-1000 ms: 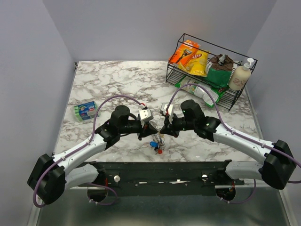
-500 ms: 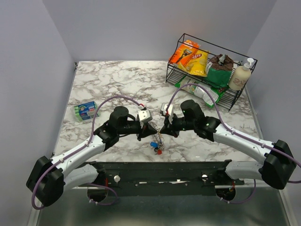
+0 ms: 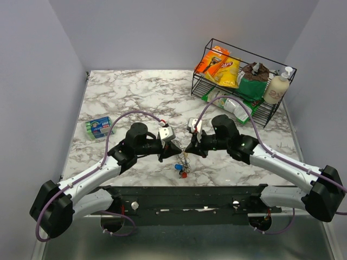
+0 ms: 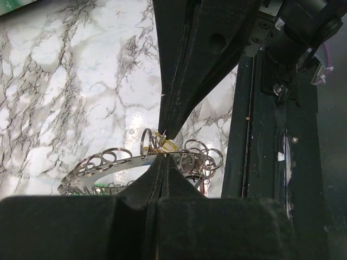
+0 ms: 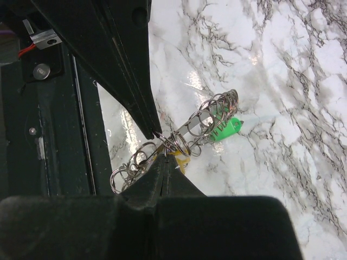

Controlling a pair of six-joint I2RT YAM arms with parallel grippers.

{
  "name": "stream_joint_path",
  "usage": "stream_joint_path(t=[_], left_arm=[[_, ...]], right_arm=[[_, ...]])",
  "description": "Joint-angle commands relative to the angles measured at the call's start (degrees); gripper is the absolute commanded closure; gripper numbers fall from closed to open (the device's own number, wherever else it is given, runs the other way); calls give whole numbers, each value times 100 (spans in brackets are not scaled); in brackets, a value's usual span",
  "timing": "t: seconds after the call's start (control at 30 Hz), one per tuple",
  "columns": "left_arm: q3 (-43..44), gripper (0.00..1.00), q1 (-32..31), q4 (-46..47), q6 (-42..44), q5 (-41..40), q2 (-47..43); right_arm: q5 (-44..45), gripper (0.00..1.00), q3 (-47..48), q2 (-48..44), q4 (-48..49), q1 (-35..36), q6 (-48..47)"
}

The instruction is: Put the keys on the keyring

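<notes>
Pinching keyring (image 5: 190, 129), both arms' fingers (image 4: 135, 196) closed.

Bright, even light falls from overhead in the top view. The marble table (image 3: 135, 89) reads crisp, and the arms cast only soft, short shadows on it. The wire rack (image 3: 238, 70) at far right is sharp too. The table's side edges converge toward the far wall, a wide-lens look.

In both wrist views the near fingers are black, blurred shapes without surface detail: left gripper (image 4: 162, 157), right gripper (image 5: 164, 154). A white glare patch sits on the marble just beyond the keyring (image 4: 103, 161), whose loops glint. Under the right wrist, glare streaks the table near the green key (image 5: 225, 130), which is in focus.
</notes>
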Motion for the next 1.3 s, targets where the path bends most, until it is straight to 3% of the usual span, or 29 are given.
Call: stream_joint_path(t=[0.0,1.27], left_arm=[[-6,100,-63,65,38,108,-62],[-129,100,-72,302,21,134,-387]], right_arm=[[-45,99,102,-43,198,-43,23],[-63,99,-29,212,435,-52,67]])
